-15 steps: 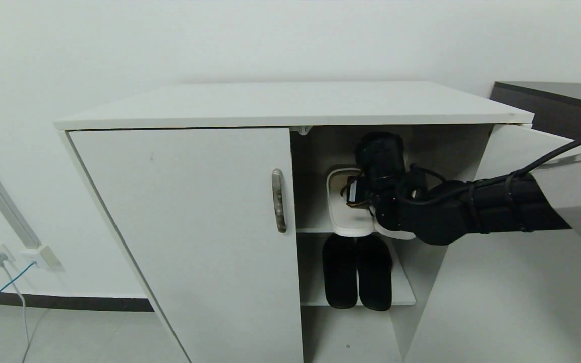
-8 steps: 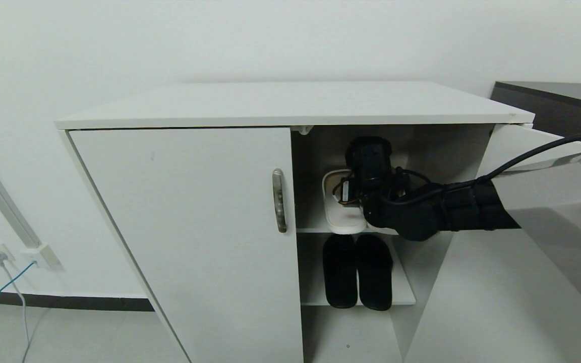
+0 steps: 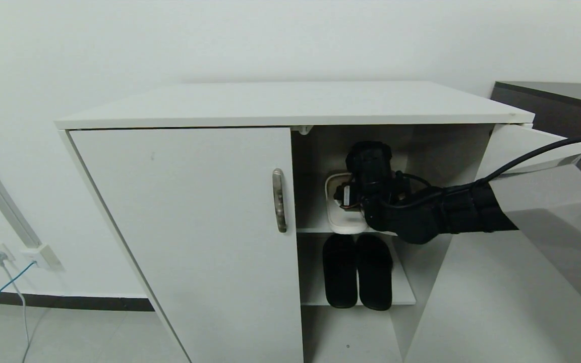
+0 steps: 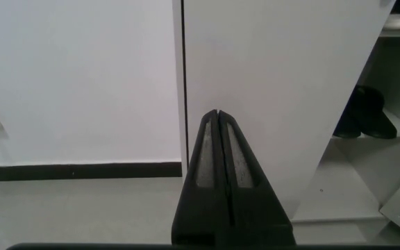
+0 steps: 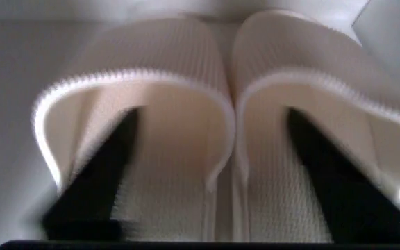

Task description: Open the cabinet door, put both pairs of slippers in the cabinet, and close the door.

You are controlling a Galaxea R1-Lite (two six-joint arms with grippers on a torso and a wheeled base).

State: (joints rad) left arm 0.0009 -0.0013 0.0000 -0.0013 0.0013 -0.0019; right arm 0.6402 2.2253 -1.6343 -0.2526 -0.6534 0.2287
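R gripper (image 5: 210,118) looks slack, one finger inside each white slipper (image 3: 342,222) on upper shelf (image 3: 306,230); black pair (image 3: 356,272) below. Best: back straight out w/o snagging uppers, then shut door (image 3: 477,302). L gripper (image 4: 218,117) clenched.

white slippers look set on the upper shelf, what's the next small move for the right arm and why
Probably draw the right gripper straight back out: it is open, a finger inside each of the white slippers on the upper shelf, above the black slippers. Both pairs are in; the door stands open.
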